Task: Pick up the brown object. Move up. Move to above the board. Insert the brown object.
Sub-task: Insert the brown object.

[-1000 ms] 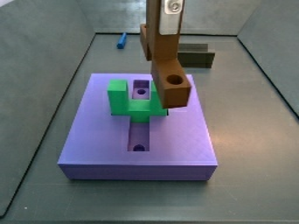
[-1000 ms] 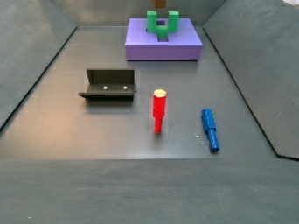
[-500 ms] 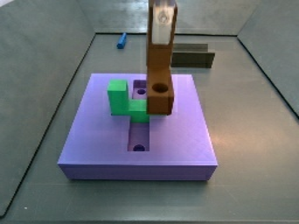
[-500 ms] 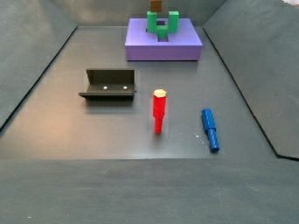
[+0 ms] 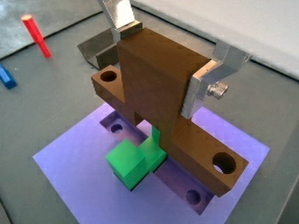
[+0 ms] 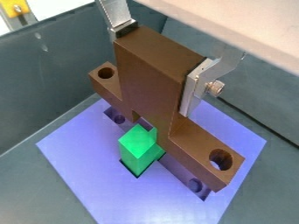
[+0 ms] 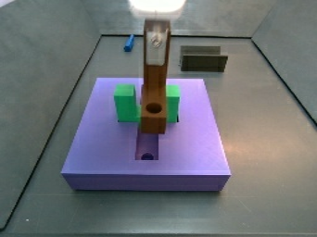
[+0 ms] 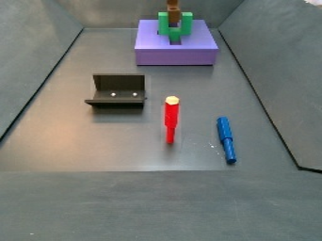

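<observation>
Brown object, pinched by the gripper, hangs over the board beside one green block; a side view shows one red peg, one blue piece, one fixture

Wrist views steeply above board

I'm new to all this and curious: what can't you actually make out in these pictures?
- The board's slot under the brown object: hidden by the piece in a side view, so how deep it sits is unclear.
- The gripper: its body is cut off by the frame edge in both wrist views.
- The green block: too small for detail in a side view.
</observation>
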